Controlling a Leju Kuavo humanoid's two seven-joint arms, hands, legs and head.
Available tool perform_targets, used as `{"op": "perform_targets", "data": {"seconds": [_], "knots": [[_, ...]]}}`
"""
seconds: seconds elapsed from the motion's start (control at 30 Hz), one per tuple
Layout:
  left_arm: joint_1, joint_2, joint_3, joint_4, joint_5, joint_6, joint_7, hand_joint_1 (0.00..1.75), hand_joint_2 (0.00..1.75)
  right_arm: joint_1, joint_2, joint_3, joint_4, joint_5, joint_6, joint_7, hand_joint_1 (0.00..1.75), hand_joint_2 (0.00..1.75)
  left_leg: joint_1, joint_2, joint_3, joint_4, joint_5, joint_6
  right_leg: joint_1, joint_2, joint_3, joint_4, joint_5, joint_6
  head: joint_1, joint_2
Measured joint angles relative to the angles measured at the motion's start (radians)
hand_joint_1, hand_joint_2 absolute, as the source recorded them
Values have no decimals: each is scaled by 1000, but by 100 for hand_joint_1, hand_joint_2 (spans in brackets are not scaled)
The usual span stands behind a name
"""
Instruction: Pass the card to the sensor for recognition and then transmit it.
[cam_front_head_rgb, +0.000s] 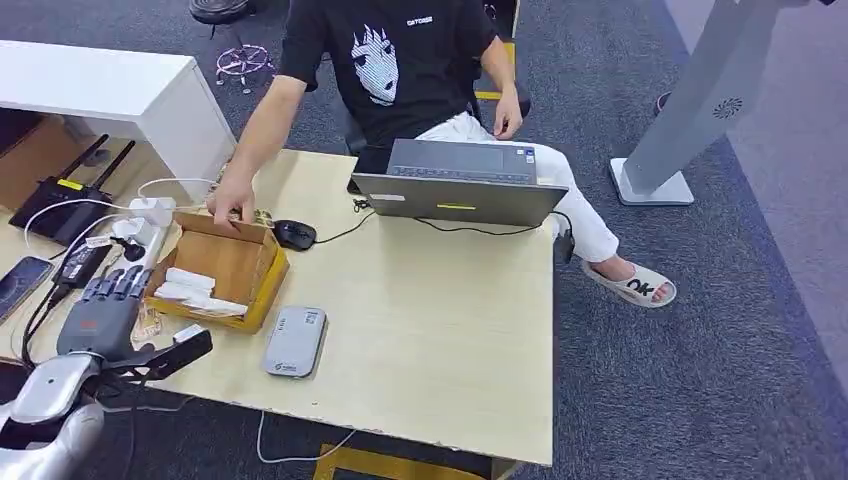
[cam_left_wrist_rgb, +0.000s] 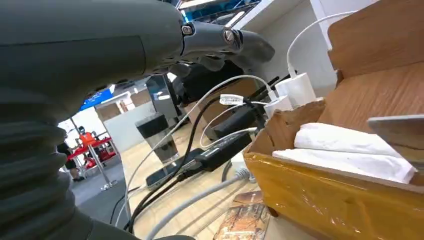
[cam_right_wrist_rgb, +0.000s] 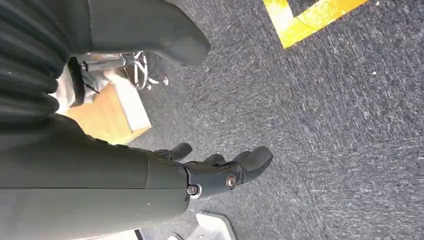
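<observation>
An open cardboard box (cam_front_head_rgb: 232, 262) stands on the table's left part with white cards (cam_front_head_rgb: 188, 289) lying inside. In the left wrist view the cards (cam_left_wrist_rgb: 345, 146) lie behind the box's yellow taped wall (cam_left_wrist_rgb: 340, 200). My left hand (cam_front_head_rgb: 103, 311) rests just left of the box, fingers (cam_left_wrist_rgb: 225, 40) stretched, thumb (cam_front_head_rgb: 170, 355) spread, holding nothing. The grey card sensor (cam_front_head_rgb: 295, 341) lies flat in front of the box. A person's hand (cam_front_head_rgb: 232, 205) reaches to the box's far edge. My right hand (cam_right_wrist_rgb: 215, 172) hangs over the carpet, empty, fingers loosely apart.
A person sits behind the table at a grey laptop (cam_front_head_rgb: 460, 182) with a black mouse (cam_front_head_rgb: 295, 235) beside it. Cables, a power strip (cam_front_head_rgb: 140, 225), a router (cam_front_head_rgb: 70, 200) and a phone (cam_front_head_rgb: 20, 282) crowd the left. A white stand (cam_front_head_rgb: 690, 110) rises at the right.
</observation>
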Motion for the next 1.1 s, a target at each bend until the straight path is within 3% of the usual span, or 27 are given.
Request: {"op": "perform_targets", "data": {"seconds": [0.37, 0.8, 1.1], "knots": [[-65, -30, -3, 68, -47, 35, -23, 0, 175, -3, -5, 24, 0, -6, 2, 0, 0, 175, 0, 0, 0, 0, 0, 0, 0, 0, 0, 0, 0, 0, 0, 0], [-153, -79, -82, 98, -65, 40, -34, 0, 175, -6, -8, 49, 0, -13, 5, 4, 0, 175, 0, 0, 0, 0, 0, 0, 0, 1, -1, 0, 1, -1, 0, 0], [-193, -97, -137, 120, -6, 29, -41, 0, 175, -5, -10, 58, 0, -13, 8, 4, 0, 175, 0, 1, 0, 0, 0, 0, 0, 1, -1, 0, 1, -1, 0, 0]]}}
